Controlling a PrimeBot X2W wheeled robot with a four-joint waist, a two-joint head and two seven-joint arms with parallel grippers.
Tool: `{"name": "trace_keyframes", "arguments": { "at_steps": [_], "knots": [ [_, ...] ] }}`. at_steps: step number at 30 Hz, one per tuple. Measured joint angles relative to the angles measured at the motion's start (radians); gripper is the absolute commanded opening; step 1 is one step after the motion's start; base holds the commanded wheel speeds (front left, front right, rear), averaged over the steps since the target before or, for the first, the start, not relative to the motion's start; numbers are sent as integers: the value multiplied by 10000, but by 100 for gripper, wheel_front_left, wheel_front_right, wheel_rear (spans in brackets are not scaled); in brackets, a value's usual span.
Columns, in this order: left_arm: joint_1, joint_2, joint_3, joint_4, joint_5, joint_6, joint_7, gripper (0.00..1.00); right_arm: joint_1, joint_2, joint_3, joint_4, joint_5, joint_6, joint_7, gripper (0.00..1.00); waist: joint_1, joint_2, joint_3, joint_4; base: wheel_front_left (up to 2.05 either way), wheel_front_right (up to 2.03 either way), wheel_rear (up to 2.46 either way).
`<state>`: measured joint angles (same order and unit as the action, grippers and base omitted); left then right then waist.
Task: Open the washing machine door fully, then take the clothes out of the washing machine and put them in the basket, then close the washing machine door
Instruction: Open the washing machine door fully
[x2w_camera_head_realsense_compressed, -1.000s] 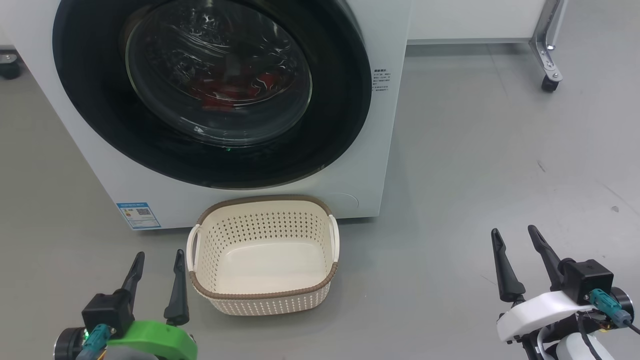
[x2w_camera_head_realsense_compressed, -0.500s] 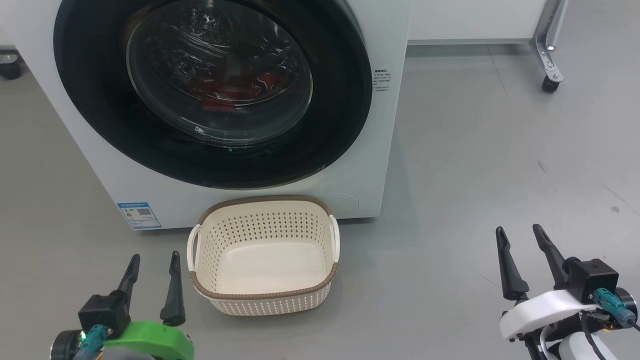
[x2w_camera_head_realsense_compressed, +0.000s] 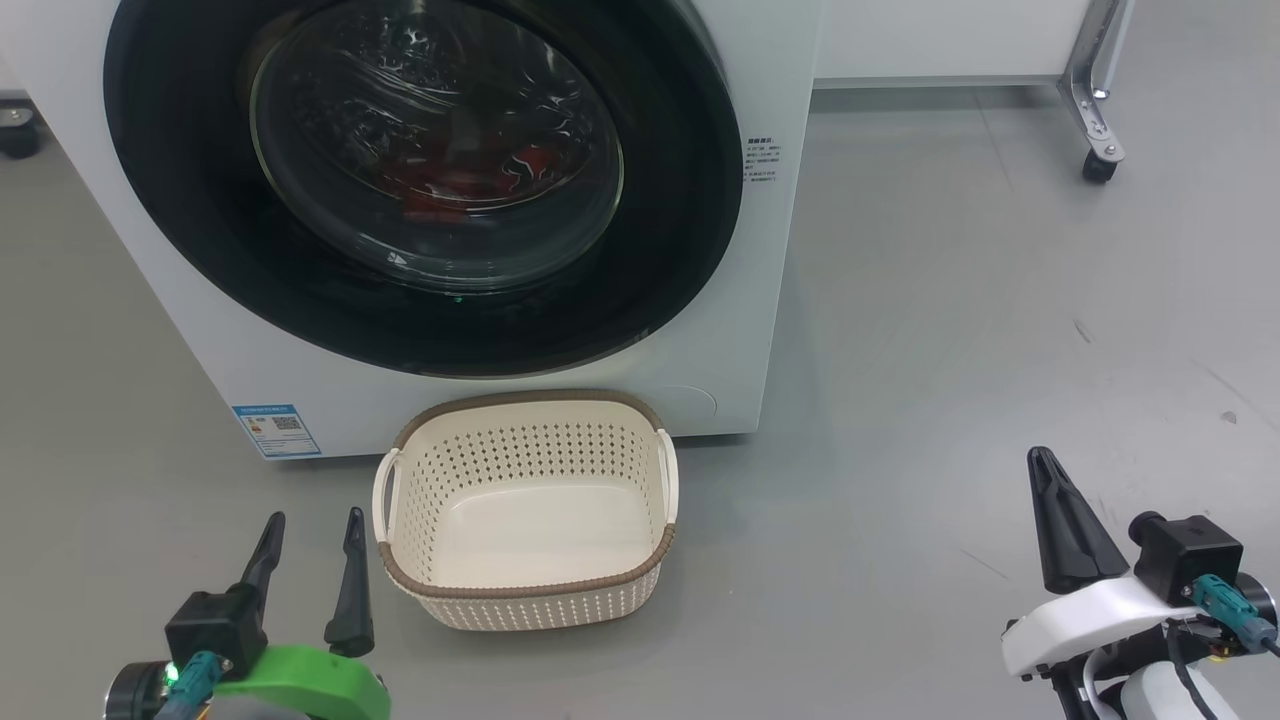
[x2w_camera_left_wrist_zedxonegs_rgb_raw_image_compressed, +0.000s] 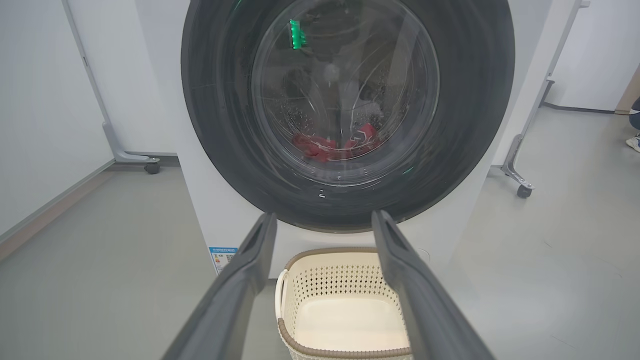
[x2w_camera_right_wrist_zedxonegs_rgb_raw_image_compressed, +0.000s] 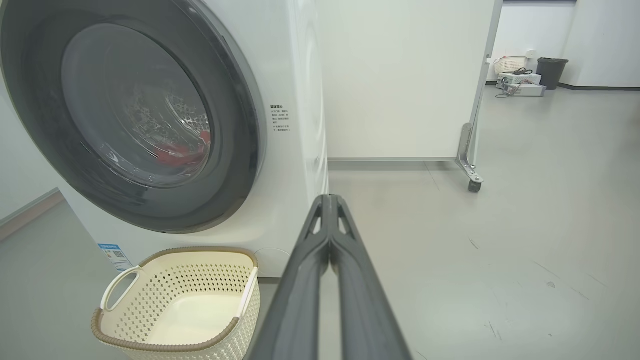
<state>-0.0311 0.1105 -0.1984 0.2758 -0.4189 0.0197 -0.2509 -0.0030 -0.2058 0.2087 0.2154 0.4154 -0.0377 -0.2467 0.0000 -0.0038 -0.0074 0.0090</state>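
Two grippers hang low: the left gripper (x2w_camera_head_realsense_compressed: 314, 518) with fingers spread, the right gripper (x2w_camera_head_realsense_compressed: 1040, 458) with fingers pressed together. Red clothes (x2w_camera_head_realsense_compressed: 440, 188) lie behind the shut washing machine door (x2w_camera_head_realsense_compressed: 190, 250), the basket (x2w_camera_head_realsense_compressed: 520, 590) on the floor just before it.

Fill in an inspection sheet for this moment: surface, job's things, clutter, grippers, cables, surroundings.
Surface: grey floor, a few dark scuffs.
Job's things: white washing machine, its door shut; red clothes seen through the glass; basket empty, on the floor in front of the machine.
Clutter: nothing seen near the machine.
Grippers: left gripper open, holding nothing; right gripper shut, holding nothing.
Cables: teal-plugged lead at the right wrist, another at the left.
Surroundings: white partition on castors; dark bin in the far corner; a person's shoe at the left wrist view's edge.
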Motion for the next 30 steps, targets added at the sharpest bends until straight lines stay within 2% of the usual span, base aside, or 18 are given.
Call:
{"name": "trace_keyframes", "arguments": {
  "at_steps": [9,13,16,23,30],
  "knots": [
    [-1,-40,23,29,107,-77,0,100,-1,19,-119,-8,88,104,-8,0,0,0,49,12,0,0,0],
    [-8,-65,71,27,115,-84,0,100,-3,205,-359,-2,581,261,-8,0,0,0,80,27,0,0,0],
    [-13,-75,82,-23,121,-86,0,100,-6,554,-650,-13,1363,418,-8,0,0,0,156,33,0,0,0],
    [-416,-119,77,-259,245,-165,-2,100,-413,1365,-1465,-19,3758,1035,385,0,0,0,587,71,0,0,0],
    [-764,-211,71,-364,343,-180,-10,100,-1317,1515,-2226,73,6341,1312,1350,0,0,0,1107,138,0,0,0]
  ]
}}
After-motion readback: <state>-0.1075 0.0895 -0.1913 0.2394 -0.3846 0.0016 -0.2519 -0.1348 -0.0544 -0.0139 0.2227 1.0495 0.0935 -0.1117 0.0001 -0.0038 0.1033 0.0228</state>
